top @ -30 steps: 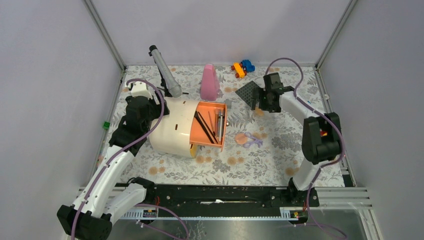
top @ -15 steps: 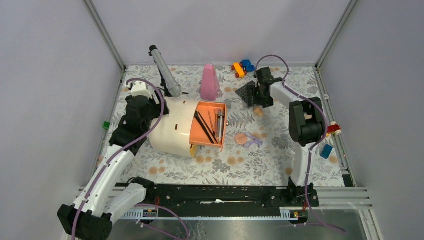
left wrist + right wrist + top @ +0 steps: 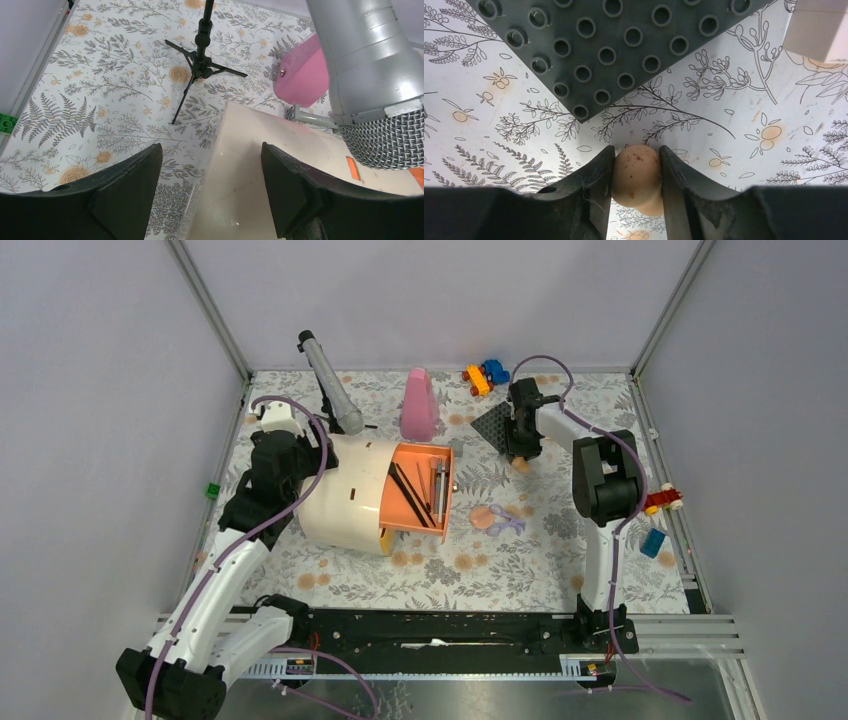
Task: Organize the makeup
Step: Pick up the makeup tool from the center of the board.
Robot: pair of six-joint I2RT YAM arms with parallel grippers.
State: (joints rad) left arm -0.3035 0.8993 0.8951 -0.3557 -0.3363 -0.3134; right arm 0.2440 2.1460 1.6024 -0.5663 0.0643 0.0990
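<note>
A peach egg-shaped sponge (image 3: 636, 172) sits on the floral table with my right gripper (image 3: 636, 167) shut on it, both fingers pressing its sides. In the top view the sponge (image 3: 520, 466) shows just below the right gripper (image 3: 519, 452), beside the dark grey studded plate (image 3: 494, 424). A round peach puff (image 3: 483, 517) lies mid-table. Thin brushes (image 3: 410, 495) lie in the orange drawer (image 3: 400, 517) of a white case (image 3: 340, 502). My left gripper (image 3: 210, 185) stands open over the edge of the white case (image 3: 250, 165), holding nothing.
A silver microphone (image 3: 330, 390) on a black tripod (image 3: 200, 55) and a tall pink cone bottle (image 3: 418, 405) stand at the back. Toy bricks (image 3: 485, 375) lie by the back wall, others (image 3: 663, 502) at the right edge. The studded plate (image 3: 624, 45) lies just ahead of the right fingers.
The right arm swung left to the near edge of the studded plate. Its jaws, wide open before, have closed on the peach sponge. The left arm has not moved.
</note>
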